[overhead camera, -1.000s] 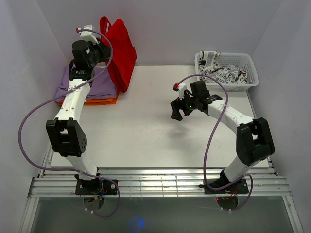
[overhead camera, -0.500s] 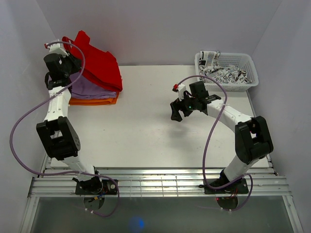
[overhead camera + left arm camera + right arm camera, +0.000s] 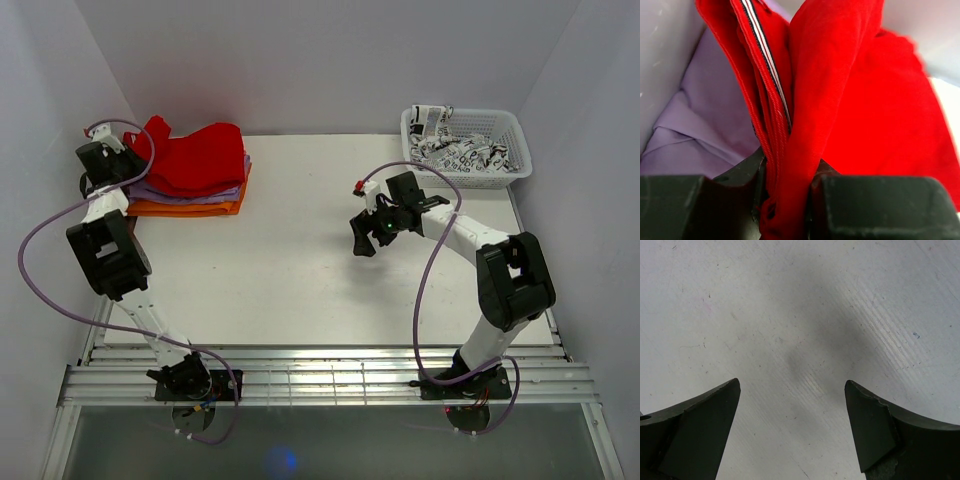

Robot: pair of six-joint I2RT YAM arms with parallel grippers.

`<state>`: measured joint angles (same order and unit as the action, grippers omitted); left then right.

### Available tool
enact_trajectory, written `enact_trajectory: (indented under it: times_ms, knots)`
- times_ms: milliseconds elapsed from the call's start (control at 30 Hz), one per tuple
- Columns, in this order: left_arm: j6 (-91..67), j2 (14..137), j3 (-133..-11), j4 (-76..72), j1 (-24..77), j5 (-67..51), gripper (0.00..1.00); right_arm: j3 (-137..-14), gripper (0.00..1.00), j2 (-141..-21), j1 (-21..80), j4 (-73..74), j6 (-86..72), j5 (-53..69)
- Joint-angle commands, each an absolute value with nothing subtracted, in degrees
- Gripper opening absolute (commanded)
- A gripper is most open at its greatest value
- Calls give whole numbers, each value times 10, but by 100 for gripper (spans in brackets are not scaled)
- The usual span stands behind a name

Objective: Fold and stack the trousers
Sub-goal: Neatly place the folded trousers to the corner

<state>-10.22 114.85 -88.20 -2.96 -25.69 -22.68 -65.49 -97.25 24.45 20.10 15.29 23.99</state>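
The folded red trousers (image 3: 195, 158) lie on top of the lilac cloth (image 3: 222, 190) and orange cloth (image 3: 190, 208) at the far left of the table. My left gripper (image 3: 128, 165) is at their left edge, against the left wall, shut on a bunched fold of the red trousers (image 3: 790, 150); the lilac cloth (image 3: 700, 125) shows below. My right gripper (image 3: 362, 238) is open and empty over bare table near the middle; its fingers (image 3: 695, 430) frame only the white tabletop.
A white basket (image 3: 465, 148) with black-and-white patterned cloth (image 3: 455, 150) stands at the far right corner. Walls close the left, back and right sides. The table's metal front rail (image 3: 320, 375) holds both arm bases.
My left gripper swung left and down with the red trousers, laying them flat on the lilac and orange pile. The right arm shifted only slightly.
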Motion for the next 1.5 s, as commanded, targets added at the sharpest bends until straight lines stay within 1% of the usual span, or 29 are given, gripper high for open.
enact_trajectory:
  times_ms: [0,133,367,400,433,467,567,600,667,700,800,833,1067,1133,1167,1200,1267,1300,1367,1400,1467]
  knots:
    - [-58,1162,-946,-62,-275,-258,0,-679,90,-979,243,212,159,247]
    - [-62,1198,-984,-76,-285,-270,0,-676,90,-980,243,214,158,248]
    - [-54,1259,-1062,-48,-288,-272,0,-667,90,-976,243,215,159,245]
    - [-52,1266,-1073,-41,-288,-268,3,-666,90,-976,242,216,160,246]
    - [-52,1273,-1086,-31,-288,-262,10,-665,90,-976,243,217,158,245]
    - [-51,1291,-1103,-7,-288,-258,23,-664,90,-974,243,217,159,244]
    - [-51,1300,-1139,18,-290,-230,45,-664,90,-969,243,220,160,242]
    - [-49,1298,-1144,19,-289,-221,60,-666,90,-968,243,221,161,237]
    - [-44,1282,-1148,23,-290,-188,71,-666,90,-961,243,224,163,232]
    - [-42,1276,-1150,25,-291,-179,83,-665,90,-957,242,225,163,228]
    - [-38,1243,-1150,38,-294,-150,90,-663,90,-944,242,225,164,224]
    - [-36,1231,-1137,39,-297,-149,97,-659,90,-936,242,224,164,223]
    - [-2,1101,-1050,18,-301,-170,98,-644,90,-908,241,216,167,230]
    - [-2,1081,-1051,23,-302,-182,97,-642,90,-906,242,215,172,231]
    - [-2,1078,-1055,28,-306,-194,91,-641,90,-905,241,214,173,232]
    - [-2,1077,-1062,31,-307,-209,88,-638,90,-906,241,213,174,237]
    - [-2,1080,-1064,26,-306,-277,77,-636,90,-908,241,209,175,244]
    - [-2,1086,-1070,25,-306,-298,66,-635,90,-909,241,207,173,250]
    - [-18,1119,-1086,28,-306,-322,55,-635,90,-915,241,202,167,257]
    - [-23,1135,-1106,30,-306,-327,48,-637,90,-918,241,200,165,263]
    - [-33,1162,-1116,16,-306,-336,44,-639,90,-926,241,196,159,267]
